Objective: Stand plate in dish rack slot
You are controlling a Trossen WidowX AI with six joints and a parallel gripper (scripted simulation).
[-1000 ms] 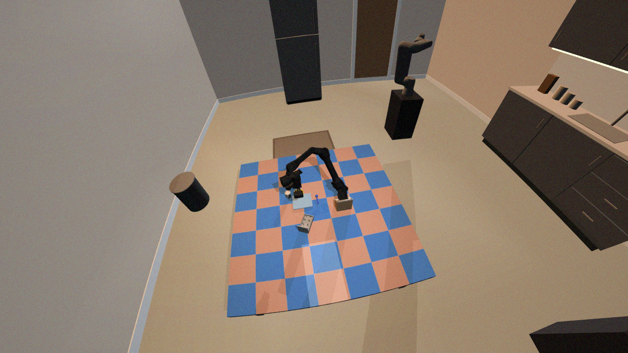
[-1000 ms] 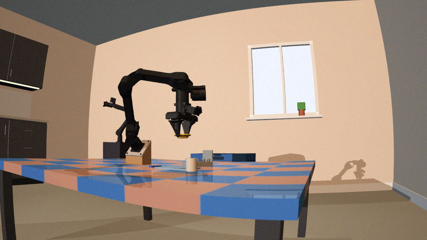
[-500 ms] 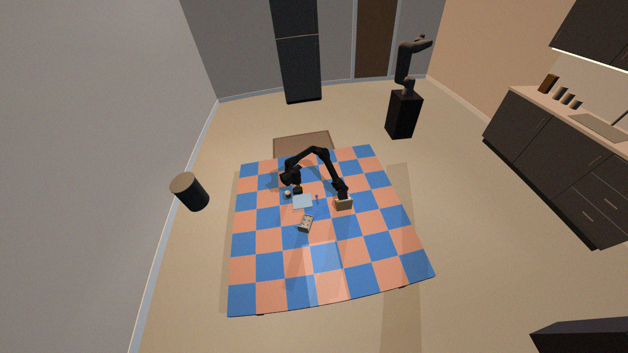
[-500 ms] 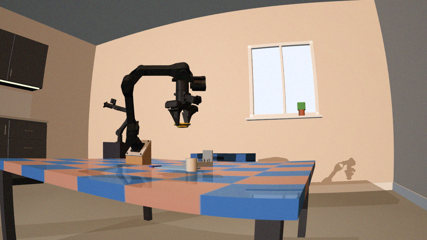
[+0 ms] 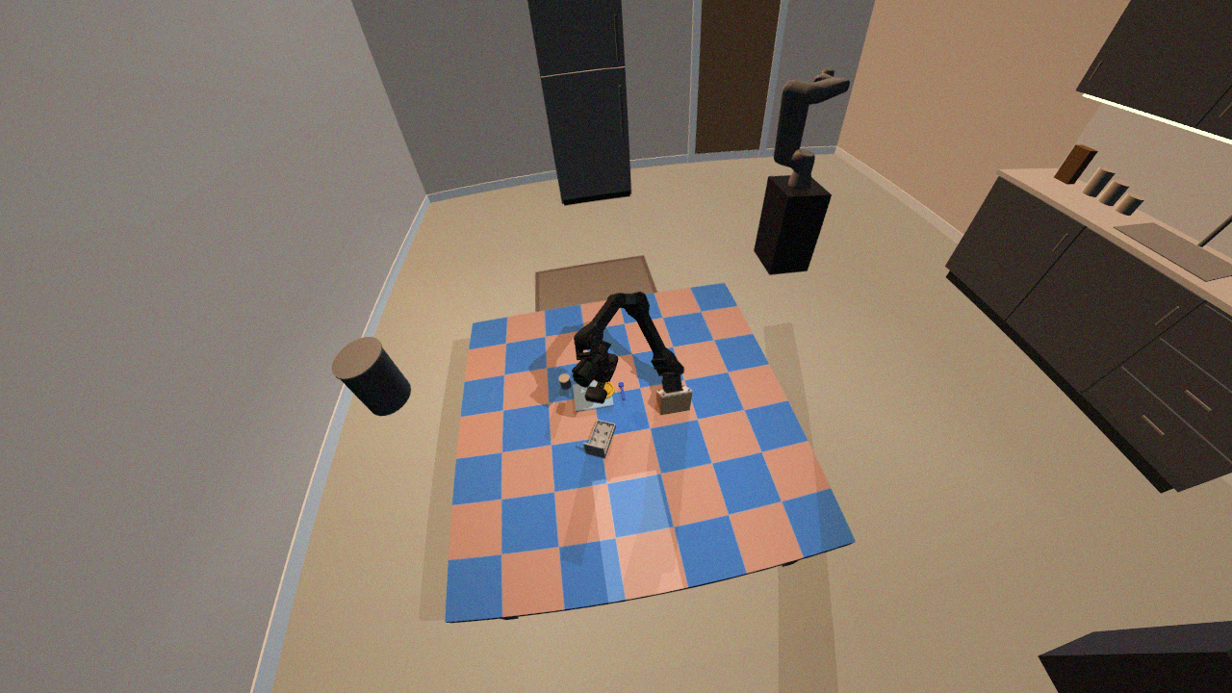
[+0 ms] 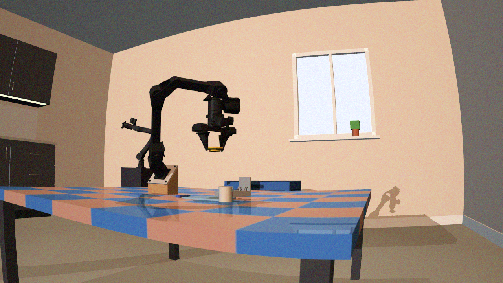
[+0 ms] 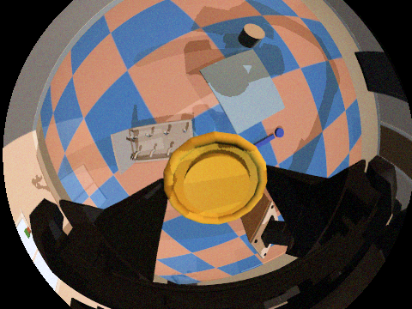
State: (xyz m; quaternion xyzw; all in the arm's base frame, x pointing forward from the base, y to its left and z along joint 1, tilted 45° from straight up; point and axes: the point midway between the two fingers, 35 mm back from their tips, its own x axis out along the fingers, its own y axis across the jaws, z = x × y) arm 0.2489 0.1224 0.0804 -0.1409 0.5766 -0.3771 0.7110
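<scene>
The yellow plate (image 5: pixel 609 389) (image 6: pixel 214 149) (image 7: pixel 216 180) is level in the air, face up, well above the table. My gripper (image 6: pixel 214 148) (image 7: pixel 215 178) is shut on it, with one finger at each side of the rim. The grey dish rack (image 5: pixel 600 437) (image 6: pixel 244 183) (image 7: pixel 122 152) stands on the table, with a tall panel at one end and two rows of short prongs. It lies lower than the plate and off to its left in the wrist view. The plate hides a corner of the rack there.
A light blue mat (image 5: pixel 585 405) (image 7: pixel 259 103) lies flat on the table. A cream-topped cup (image 5: pixel 564 379) (image 6: pixel 225 194) (image 7: pixel 254 32) stands near it. A blue spoon-like thing (image 5: pixel 622 392) (image 6: pixel 182 195) (image 7: pixel 267 140) lies between mat and arm base (image 5: pixel 674 400) (image 6: pixel 163 188).
</scene>
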